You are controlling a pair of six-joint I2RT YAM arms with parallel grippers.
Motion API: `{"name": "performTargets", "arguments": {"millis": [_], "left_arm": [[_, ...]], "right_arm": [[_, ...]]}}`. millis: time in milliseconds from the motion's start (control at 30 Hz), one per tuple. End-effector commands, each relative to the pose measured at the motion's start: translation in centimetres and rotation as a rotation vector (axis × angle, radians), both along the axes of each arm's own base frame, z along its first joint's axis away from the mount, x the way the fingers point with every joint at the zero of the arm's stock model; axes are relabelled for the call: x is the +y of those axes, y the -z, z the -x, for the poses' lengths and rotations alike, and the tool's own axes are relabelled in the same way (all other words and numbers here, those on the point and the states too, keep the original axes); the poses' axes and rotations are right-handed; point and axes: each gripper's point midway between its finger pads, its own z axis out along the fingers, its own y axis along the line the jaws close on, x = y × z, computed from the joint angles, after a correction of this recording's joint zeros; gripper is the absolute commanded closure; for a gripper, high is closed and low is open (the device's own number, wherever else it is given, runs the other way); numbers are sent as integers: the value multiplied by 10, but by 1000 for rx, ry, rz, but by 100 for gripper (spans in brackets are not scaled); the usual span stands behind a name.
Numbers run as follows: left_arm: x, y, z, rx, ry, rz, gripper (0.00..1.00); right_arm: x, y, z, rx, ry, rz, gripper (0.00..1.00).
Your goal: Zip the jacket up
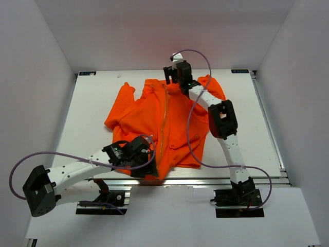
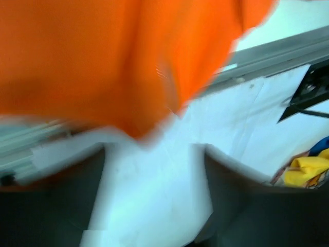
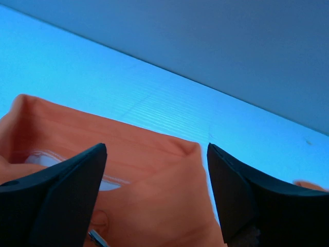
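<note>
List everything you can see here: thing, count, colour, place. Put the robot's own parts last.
jacket: one, bright orange, spread on the middle of the table
zipper: one, orange, down the jacket's front
table: one, white, under the jacket
rail: one, grey metal, along the table's near edge
walls: three, pale grey, left, far and right of the table
yellow thing: one, yellow with some blue, beyond the near edge; too blurred to identify
cables: two, purple, one looping off each arm
left arm: one, white and black, reaching the jacket's near hem
right arm: one, white and black, reaching the collar end
left gripper: one, black, open, at the hem
right gripper: one, black, open, over the collar end
</note>
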Motion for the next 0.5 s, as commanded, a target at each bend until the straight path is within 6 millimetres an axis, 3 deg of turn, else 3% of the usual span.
{"name": "performTargets", "arguments": {"millis": [0, 33, 67, 100, 133, 167, 200, 233, 267, 300, 333, 367, 400, 433, 467], "left_arm": [[0, -27, -13, -72, 48, -89, 2], [-8, -44, -31, -129, 35, -105, 2], [0, -47, -38, -155, 18, -163, 2], [4, -52, -51, -205, -12, -204, 2], [5, -57, -59, -233, -37, -225, 2], [4, -69, -69, -268, -61, -232, 2], [9, -76, -83, -324, -93, -260, 2], [14, -84, -96, -357, -134, -273, 2], [16, -100, -112, -400, -168, -269, 2], [29, -110, -130, -455, -206, -310, 2], [54, -119, -156, -475, -322, -340, 2], [66, -128, -172, -505, -379, -347, 2], [84, -139, -189, -546, -423, -355, 2], [118, -146, -210, -548, -555, -368, 2], [127, -157, -226, -576, -603, -328, 2]], "right_arm": [[-48, -144, -5, -271, 50, -125, 11], [-51, -145, 2, -243, 57, -128, 11], [-58, -170, 14, -245, 64, -147, 11], [-61, -171, 23, -209, 75, -150, 11], [-76, -164, 31, -143, 136, -122, 11], [-87, -195, 46, -146, 185, -184, 11], [-99, -184, 57, -99, 227, -177, 11], [-113, -186, 68, -81, 284, -180, 11], [-126, -208, 93, -63, 307, -215, 11], [-139, -188, 107, -2, 331, -201, 11], [-157, -200, 133, 29, 367, -217, 11], [-169, -192, 146, 80, 398, -231, 11], [-194, -184, 154, 135, 484, -311, 11], [-208, -149, 172, 234, 517, -311, 11], [-224, -149, 192, 260, 539, -339, 11]]}}
